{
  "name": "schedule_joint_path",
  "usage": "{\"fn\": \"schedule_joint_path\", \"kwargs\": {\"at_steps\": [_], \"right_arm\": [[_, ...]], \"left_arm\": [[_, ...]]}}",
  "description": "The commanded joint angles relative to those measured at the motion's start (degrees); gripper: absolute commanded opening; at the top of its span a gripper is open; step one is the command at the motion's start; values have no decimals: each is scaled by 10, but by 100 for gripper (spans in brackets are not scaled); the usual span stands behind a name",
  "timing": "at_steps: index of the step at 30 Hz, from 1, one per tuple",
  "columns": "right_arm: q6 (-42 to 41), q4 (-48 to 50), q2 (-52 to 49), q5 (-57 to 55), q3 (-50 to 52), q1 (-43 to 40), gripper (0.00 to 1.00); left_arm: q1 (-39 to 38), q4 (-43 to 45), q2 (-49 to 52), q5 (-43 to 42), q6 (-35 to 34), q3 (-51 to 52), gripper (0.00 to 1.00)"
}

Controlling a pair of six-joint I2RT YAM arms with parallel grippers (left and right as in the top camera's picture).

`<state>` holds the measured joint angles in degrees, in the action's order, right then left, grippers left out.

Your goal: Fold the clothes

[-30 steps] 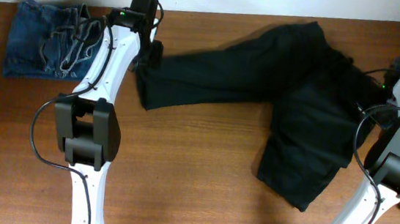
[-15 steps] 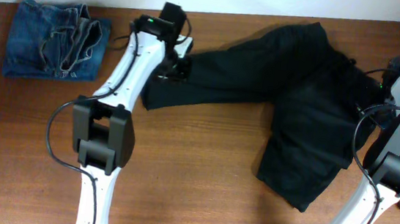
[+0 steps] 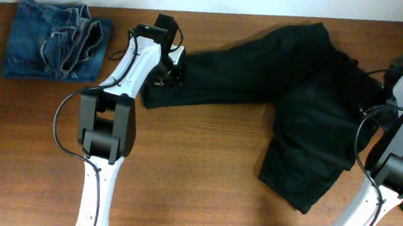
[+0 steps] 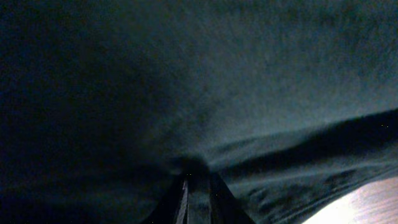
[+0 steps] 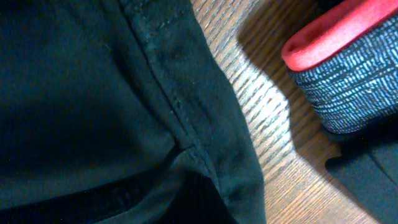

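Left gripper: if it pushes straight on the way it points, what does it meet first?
The trousers. The left gripper has its fingers right at the black cloth, which puckers at their tips and fills the wrist view. What lies behind the cloth is hidden; probably the table.

I can read no writing, number or sign in any view. The black trousers [image 3: 299,100], lying from about twelve to three o'clock on the table [image 3: 196,172], show only plain cloth and a stitched seam. The blue jeans [image 3: 53,39] at ten o'clock show no label that can be read. The grey garment with a red band [image 5: 354,93], at two o'clock in the right wrist view, has a fine woven pattern but no letters.
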<state>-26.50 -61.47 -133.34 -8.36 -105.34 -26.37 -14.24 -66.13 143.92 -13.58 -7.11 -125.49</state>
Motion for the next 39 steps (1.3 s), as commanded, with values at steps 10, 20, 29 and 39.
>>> {"fn": "schedule_joint_path", "kwargs": {"at_steps": [10,20,29,39], "right_arm": [[3,-14,-19,26,29,26,4],[-39,-37,41,64,29,34,30],[35,-47,72,127,29,4,58],[172,-50,191,272,29,22,71]], "left_arm": [[92,77,38,72,22,1,25],[90,-52,37,72,38,-130,58],[90,-194,37,62,38,-260,67],[91,-306,6,58,24,-419,70]]}}
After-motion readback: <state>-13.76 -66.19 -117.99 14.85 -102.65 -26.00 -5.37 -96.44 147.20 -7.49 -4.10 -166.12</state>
